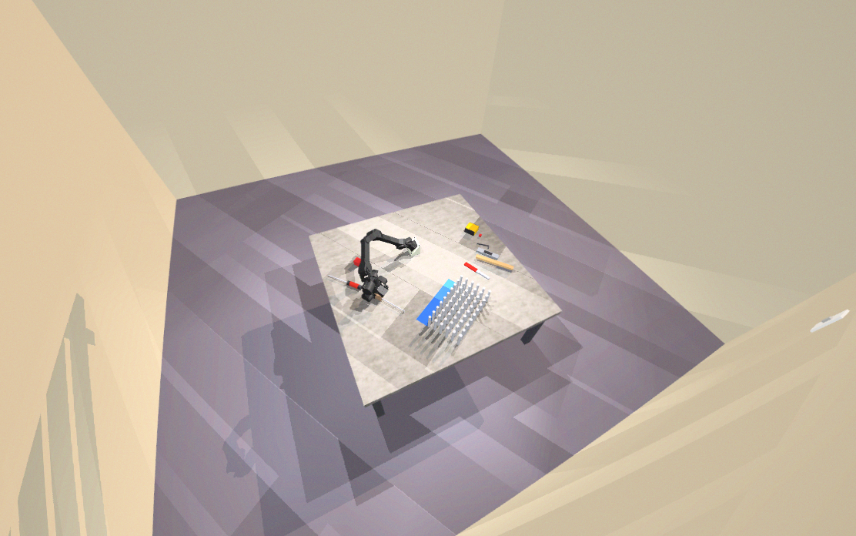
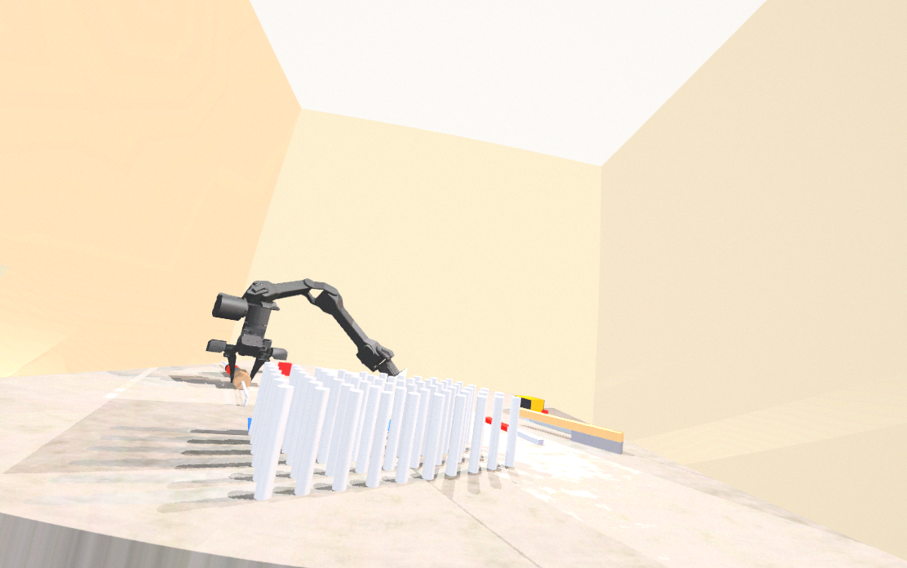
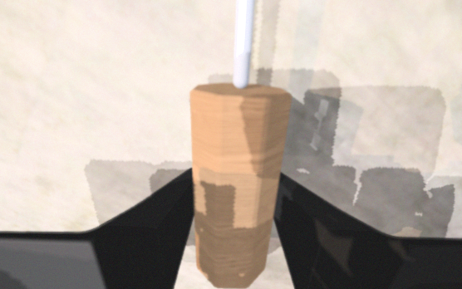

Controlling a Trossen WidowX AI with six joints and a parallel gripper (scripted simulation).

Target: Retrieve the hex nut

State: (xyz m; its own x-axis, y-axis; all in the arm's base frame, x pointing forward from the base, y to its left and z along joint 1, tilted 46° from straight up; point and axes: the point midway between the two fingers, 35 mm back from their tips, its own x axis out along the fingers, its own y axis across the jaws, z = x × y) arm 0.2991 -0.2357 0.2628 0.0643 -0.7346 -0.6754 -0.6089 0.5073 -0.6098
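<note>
My gripper (image 1: 376, 296) (image 2: 242, 379) (image 3: 233, 176) is shut on a tool's wooden handle (image 3: 237, 137), held across its sides. The tool's thin metal rod (image 1: 392, 306) (image 2: 245, 394) (image 3: 243, 33) points away from the fingers toward the spacer side; its far tip is outside the wrist view. The gripper is left of the field, outside it. The metal spacers (image 1: 460, 340) (image 2: 273, 445) stand upright in rows. The blue taped strip (image 1: 432, 306) lies along the field's side facing the arm. The hex nut cannot be made out in any view.
A red-handled tool (image 1: 353, 285) (image 2: 227, 369) lies close to the gripper, and a red object (image 1: 357, 260) (image 2: 285, 368) nearby. Beyond the field lie a red-handled screwdriver (image 1: 471, 268) (image 2: 496, 423), a wooden bar (image 1: 495, 262) (image 2: 568, 422), a grey tool (image 1: 486, 253) and a yellow-black block (image 1: 471, 228) (image 2: 533, 403).
</note>
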